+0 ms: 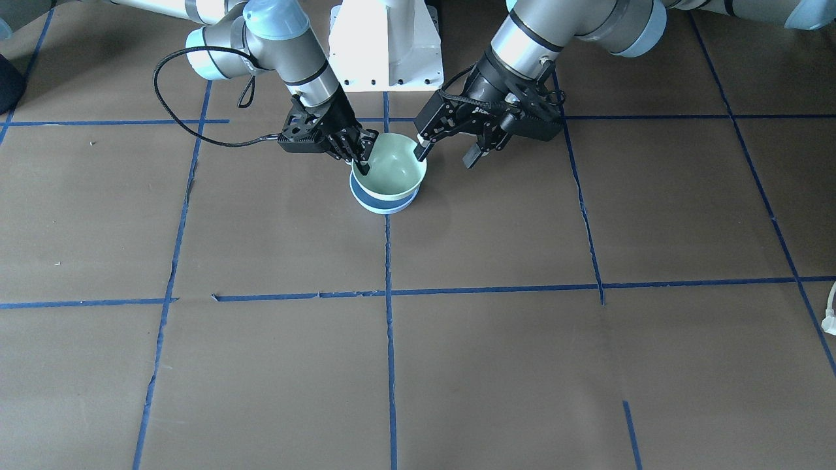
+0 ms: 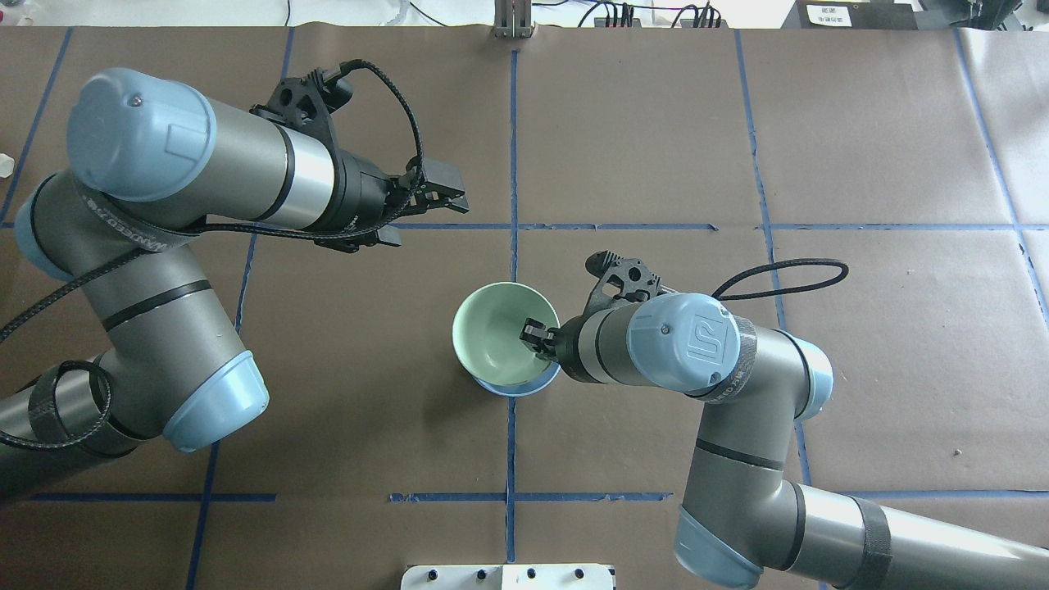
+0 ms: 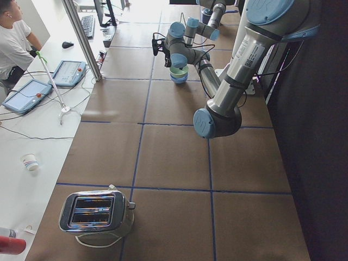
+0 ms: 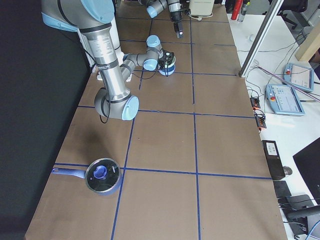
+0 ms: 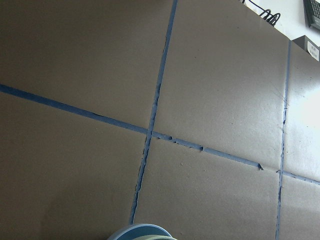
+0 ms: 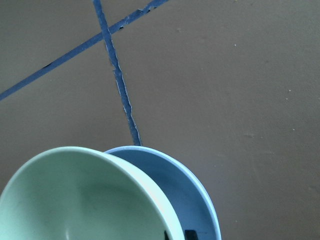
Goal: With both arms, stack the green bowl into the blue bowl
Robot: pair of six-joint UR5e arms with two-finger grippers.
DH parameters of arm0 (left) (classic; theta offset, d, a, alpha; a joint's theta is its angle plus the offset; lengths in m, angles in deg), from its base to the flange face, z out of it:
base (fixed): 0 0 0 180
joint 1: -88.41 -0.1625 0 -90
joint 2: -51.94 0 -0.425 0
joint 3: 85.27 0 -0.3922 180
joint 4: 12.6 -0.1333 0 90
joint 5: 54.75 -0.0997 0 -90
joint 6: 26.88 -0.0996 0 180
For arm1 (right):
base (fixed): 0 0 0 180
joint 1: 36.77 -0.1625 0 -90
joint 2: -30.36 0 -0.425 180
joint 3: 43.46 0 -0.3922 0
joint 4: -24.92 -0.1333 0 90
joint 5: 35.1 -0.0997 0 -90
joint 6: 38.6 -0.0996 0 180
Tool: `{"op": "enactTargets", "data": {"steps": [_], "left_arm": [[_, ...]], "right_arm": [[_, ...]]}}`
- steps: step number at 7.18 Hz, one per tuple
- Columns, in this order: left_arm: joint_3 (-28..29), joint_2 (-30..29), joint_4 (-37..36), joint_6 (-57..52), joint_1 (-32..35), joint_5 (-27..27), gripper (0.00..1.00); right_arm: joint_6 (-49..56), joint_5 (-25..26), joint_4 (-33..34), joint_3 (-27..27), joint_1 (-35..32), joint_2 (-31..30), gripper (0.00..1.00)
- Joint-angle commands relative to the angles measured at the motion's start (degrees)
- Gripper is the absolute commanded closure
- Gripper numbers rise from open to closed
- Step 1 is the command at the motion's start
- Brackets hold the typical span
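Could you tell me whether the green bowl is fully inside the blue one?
Only partly: green bowl sits off-centre, exposing part of the blue bowl.

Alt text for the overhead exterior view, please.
The right gripper pinches the rim of the green bowl, which is nested in the blue bowl. The left gripper is open, apart from both bowls.

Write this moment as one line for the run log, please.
right pincer: clamped on green bowl rim | green bowl: inside blue bowl, off-centre | left pincer: open, apart from both bowls
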State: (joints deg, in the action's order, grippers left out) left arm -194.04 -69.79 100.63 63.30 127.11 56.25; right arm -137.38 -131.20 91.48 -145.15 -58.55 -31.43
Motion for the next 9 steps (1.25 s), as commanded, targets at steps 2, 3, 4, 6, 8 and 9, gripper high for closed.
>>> {"op": "enactTargets", "data": {"steps": [2,3,4,6,8,9], "left_arm": [[0.22,0.0,-0.03,0.0,-0.2,0.0,0.0],[0.31,0.0,-0.03,0.0,-0.29,-0.09,0.01],[0.48,0.09,-0.03,0.0,-0.38,-0.09,0.01],[0.75,1.49,0.41,-0.26,-0.47,-0.09,0.01],[0.75,1.67,0.5,-0.35,-0.47,-0.09,0.01],[0.75,1.67,0.41,-0.35,-0.47,-0.09,0.01]], "right_arm": [[-0.01,0.39,0.41,0.87,0.08,0.09,1.0],[-0.01,0.39,0.15,2.1,0.34,0.35,0.78],[0.08,0.47,0.24,2.37,0.51,1.05,0.01],[0.25,0.21,0.41,0.28,0.43,1.15,0.0],[0.25,-0.31,4.33,-7.51,-1.06,-0.51,0.0],[0.25,-0.4,4.98,-11.65,-2.11,-2.35,0.0]]}}
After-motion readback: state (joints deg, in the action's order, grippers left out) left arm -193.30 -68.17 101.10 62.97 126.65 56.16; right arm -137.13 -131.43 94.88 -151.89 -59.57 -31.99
